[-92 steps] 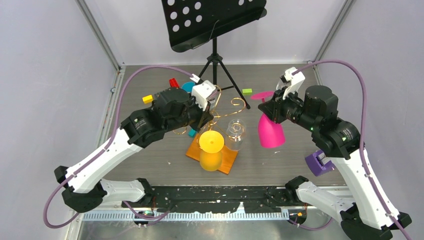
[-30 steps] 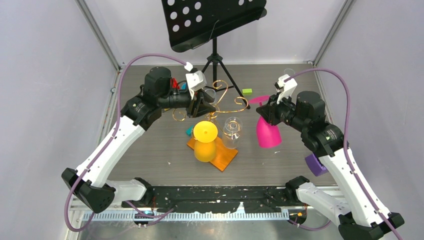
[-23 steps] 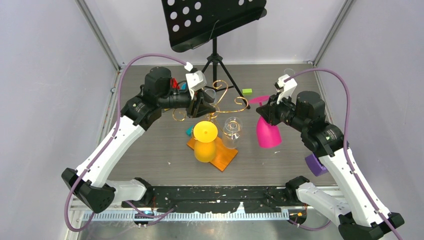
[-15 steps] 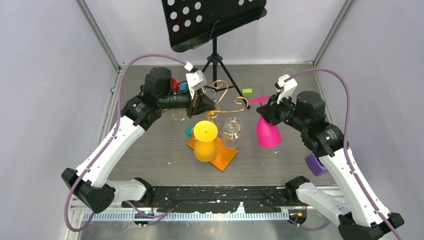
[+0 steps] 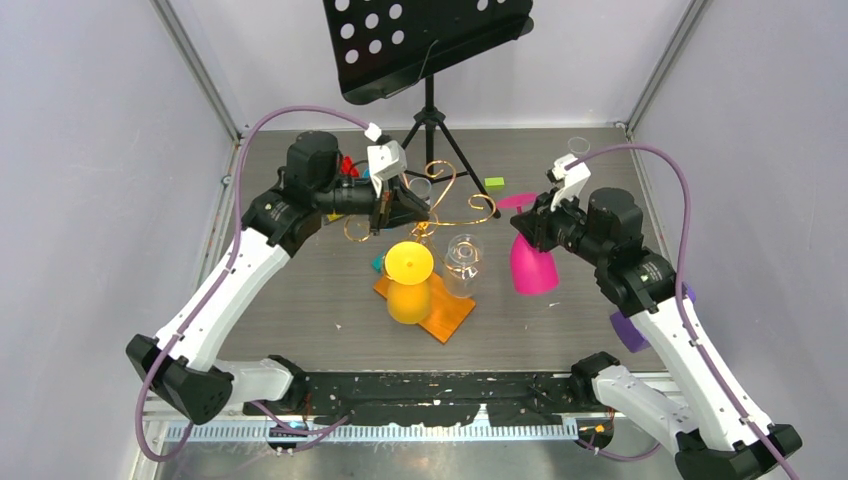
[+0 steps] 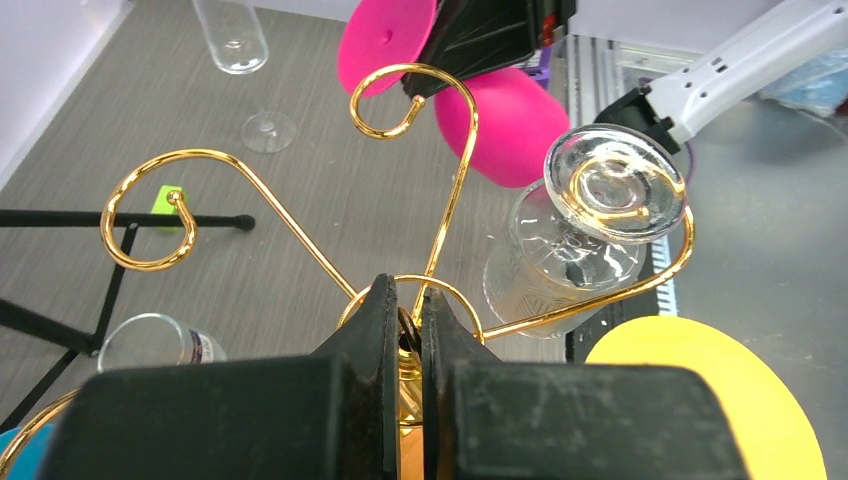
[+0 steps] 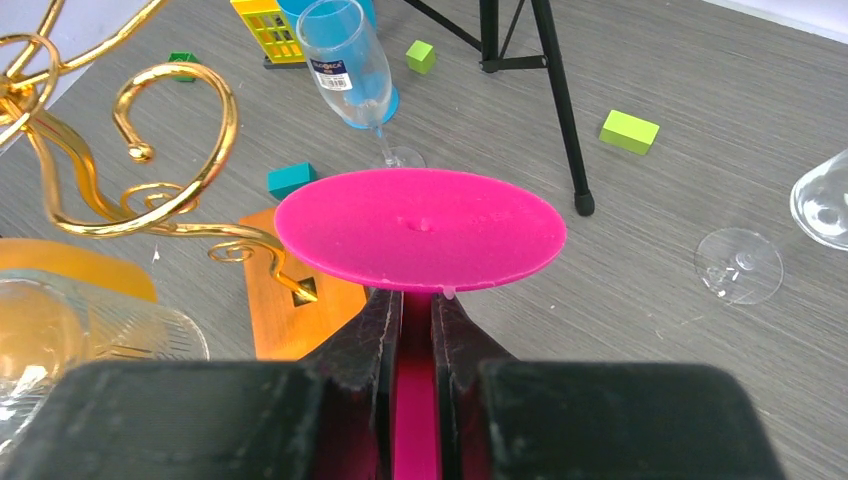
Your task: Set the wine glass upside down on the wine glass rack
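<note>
- Two glasses, a yellow glass (image 5: 411,262) and a clear glass (image 5: 464,262), hang bowl-down on the wine glass rack (image 5: 452,318), whose orange base sits mid-table.
- At the rack's gold central stem, the left gripper (image 6: 405,300) is pinched tight on the wire, just under the curled arms.
- Over to the right, the right gripper (image 7: 415,310) is clamped on the stem of the pink wine glass (image 7: 420,228), right below its foot.
- That glass hangs upside down in the air, foot uppermost, just beside the rack's right-hand curl.
</note>
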### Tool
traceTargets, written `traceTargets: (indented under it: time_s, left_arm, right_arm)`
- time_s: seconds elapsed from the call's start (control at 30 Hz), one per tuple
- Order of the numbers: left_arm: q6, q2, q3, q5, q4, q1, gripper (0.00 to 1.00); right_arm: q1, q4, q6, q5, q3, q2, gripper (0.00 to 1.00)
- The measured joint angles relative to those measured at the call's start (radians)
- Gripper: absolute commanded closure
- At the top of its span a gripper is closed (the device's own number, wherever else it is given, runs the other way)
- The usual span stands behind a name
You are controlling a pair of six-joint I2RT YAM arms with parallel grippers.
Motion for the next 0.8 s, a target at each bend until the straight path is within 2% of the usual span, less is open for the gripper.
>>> traceTargets:
  time_s: [0.17,0.43,0.8]
  left_arm:
    - [0.007,0.028,0.006,0.119,0.005,0.047,1.0]
    - [0.116,0.038,0.027,0.18,-0.049,0.07,1.0]
    - [0.185,0.094,0.1,0.226,-0.127,0.083,1.0]
  right_arm:
    - [-0.014,0.082,-0.006,-0.04,-0.076,-0.021,0.95]
    - [-0.045,0.249,0.002,-0.048,-0.107,-0.035,0.95]
    - [-0.097,0.713,0.013,-0.26,-0.348,-0.026,0.95]
